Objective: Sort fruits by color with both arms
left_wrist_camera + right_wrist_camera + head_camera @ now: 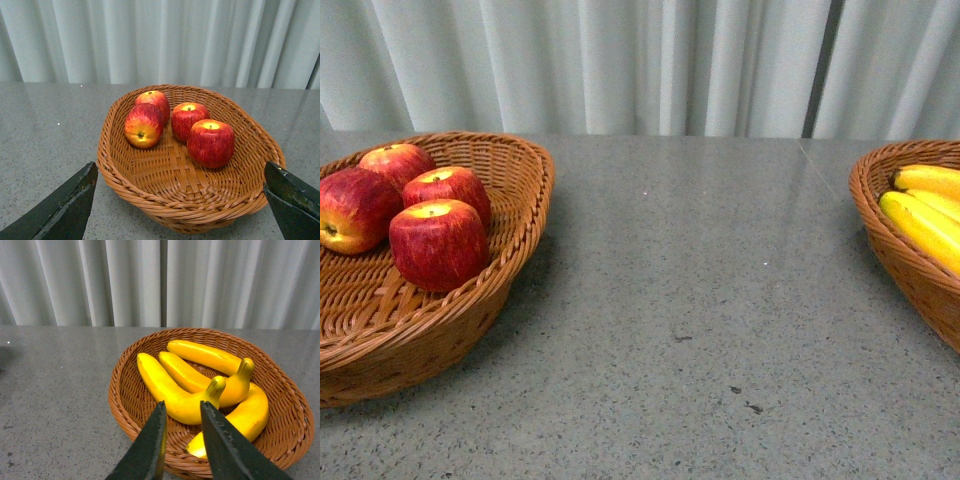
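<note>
Four apples (415,205) in the left basket (525,215), touching in a cluster; bananas (925,215) in the right basket (880,215), four in the right wrist view, overlapping. Bare table (700,300) between, no stray fruit in sight. Sorting apparently complete. Left gripper (182,200) spread wide, empty, near side of the apples. Right gripper (182,440) narrowed to a slim gap, holding nothing, just short of the bananas. Best now: lift both straight clear of the rims, without nudging fruit or wicker.
</note>
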You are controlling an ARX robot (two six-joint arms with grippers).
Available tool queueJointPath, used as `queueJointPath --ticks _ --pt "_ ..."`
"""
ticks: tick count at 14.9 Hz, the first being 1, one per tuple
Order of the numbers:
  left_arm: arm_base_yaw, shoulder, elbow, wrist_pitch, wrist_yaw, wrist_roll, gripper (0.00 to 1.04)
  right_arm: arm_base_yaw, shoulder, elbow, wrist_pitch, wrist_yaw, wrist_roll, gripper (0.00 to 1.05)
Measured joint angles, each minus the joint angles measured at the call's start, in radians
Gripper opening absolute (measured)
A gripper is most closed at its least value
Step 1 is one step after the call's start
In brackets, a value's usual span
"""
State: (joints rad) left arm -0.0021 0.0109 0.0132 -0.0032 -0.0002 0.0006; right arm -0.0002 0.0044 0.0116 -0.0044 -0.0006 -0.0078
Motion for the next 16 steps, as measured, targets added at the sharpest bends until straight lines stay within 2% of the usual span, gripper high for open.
queueJointPath --ticks 1,4,5,16 --pt "0.0 0.0 0.0 0.0 0.0 0.0 0.98 0.0 0.0 0.0 0.0 0.0 0.0 0.38" --pt "0.0 0.0 0.0 0.0 0.0 0.0 0.98 0.0 0.0 0.0 0.0 0.0 0.0 0.88" --pt "0.0 0.0 0.0 0.0 0.0 0.0 0.98 0.0 0.0 0.0 0.0 0.0 0.001 1.0" --pt "0.0 0.0 0.0 0.0 0.0 0.0 0.98 0.0 0.0 0.0 0.0 0.0 0.0 0.98"
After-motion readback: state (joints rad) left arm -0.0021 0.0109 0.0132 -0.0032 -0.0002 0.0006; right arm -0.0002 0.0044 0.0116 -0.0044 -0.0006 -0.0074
